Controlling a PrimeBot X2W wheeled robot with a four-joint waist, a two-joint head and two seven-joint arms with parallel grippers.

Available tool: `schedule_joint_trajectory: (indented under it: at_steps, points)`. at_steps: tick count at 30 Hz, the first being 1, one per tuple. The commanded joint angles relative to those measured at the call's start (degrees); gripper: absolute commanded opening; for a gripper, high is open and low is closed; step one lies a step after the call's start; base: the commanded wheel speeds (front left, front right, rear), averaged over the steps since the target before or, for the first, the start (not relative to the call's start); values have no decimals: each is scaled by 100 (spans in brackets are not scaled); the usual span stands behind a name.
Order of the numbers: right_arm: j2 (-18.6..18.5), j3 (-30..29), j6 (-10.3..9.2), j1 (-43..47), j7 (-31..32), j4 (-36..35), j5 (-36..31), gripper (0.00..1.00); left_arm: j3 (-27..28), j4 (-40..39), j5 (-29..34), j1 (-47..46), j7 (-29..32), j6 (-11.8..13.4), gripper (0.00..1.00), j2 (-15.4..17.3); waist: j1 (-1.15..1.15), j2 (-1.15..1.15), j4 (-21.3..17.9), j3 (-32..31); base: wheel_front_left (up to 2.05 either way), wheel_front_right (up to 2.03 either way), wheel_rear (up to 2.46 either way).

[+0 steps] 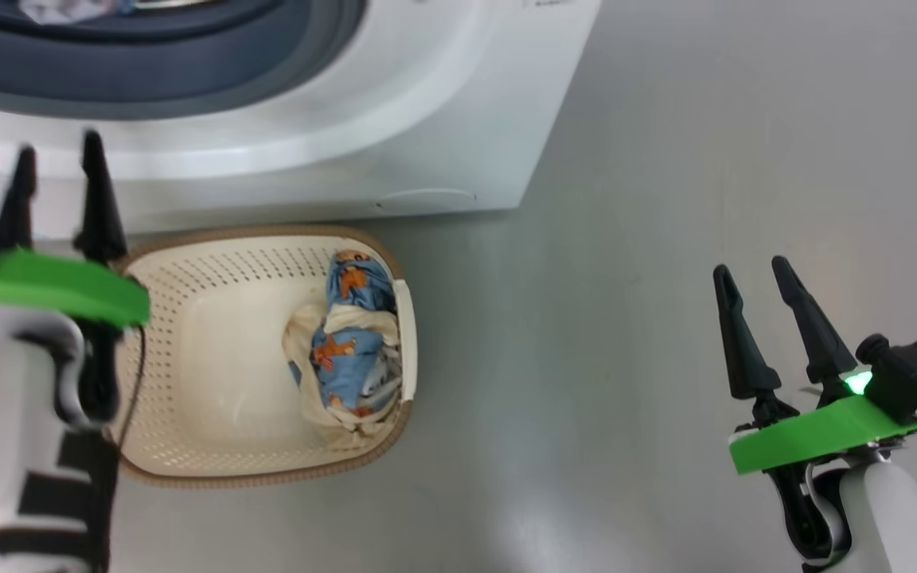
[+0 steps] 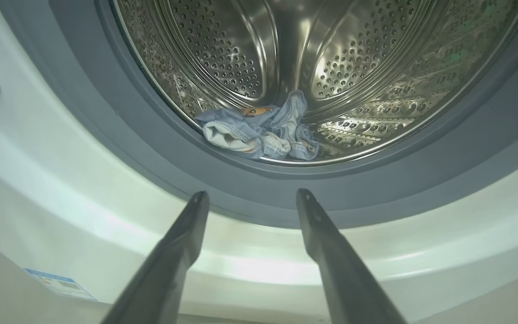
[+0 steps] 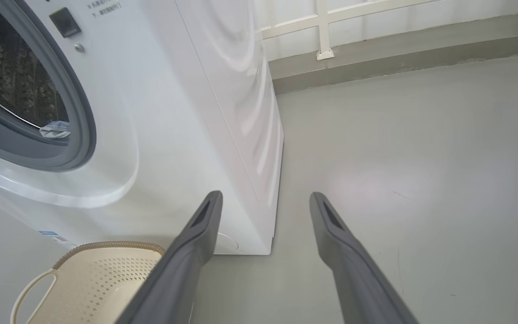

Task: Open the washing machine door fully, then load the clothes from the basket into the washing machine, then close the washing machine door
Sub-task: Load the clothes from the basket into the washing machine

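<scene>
Left pincer [image 1: 58, 147] and right pincer [image 1: 751, 267] stand spread, empty. The clothes bundle [image 1: 351, 342] lies in the basket [image 1: 212, 270] just right of the left pincer; soft, light, floppy, probably best pinched at a raised fold.

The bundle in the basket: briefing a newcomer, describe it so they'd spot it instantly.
Before the white washing machine stands a cream perforated basket. Against its right wall lies the bundle: blue orange-bear fabric with cream cloth; the other piece lies in the drum.
</scene>
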Motion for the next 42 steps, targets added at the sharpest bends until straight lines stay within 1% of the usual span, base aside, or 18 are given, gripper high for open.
schedule_joint_trajectory:
  at_steps: [1, 11, 20, 34, 42]
  points:
    - [-48, 96, 16, 185, -68, -88, 39, 100, 164, -228, 155, 278, -29, -9, 100, 205, 0, 0, 163, -318, 0, 0, 0]
    - [-251, 95, 16, 578, -68, 61, 159, 100, 190, -757, 401, 1388, -29, -9, 100, 84, 0, 0, 273, -999, 0, 0, 0]
    - [-391, 80, 16, 1087, -68, 90, 302, 100, 247, -1222, 510, 2357, -29, -9, 100, 38, 0, 0, 263, -1649, 0, 0, 0]
    - [-563, -23, 16, 1723, -68, 7, 444, 100, 373, -1772, 648, 3499, -29, -9, 100, 17, 0, 0, 205, -2307, 0, 0, 0]
    - [-568, -140, 16, 2013, -68, -97, 476, 100, 468, -2170, 799, 3947, -29, -9, 100, -123, 0, 0, 213, -2429, 0, 0, 0]
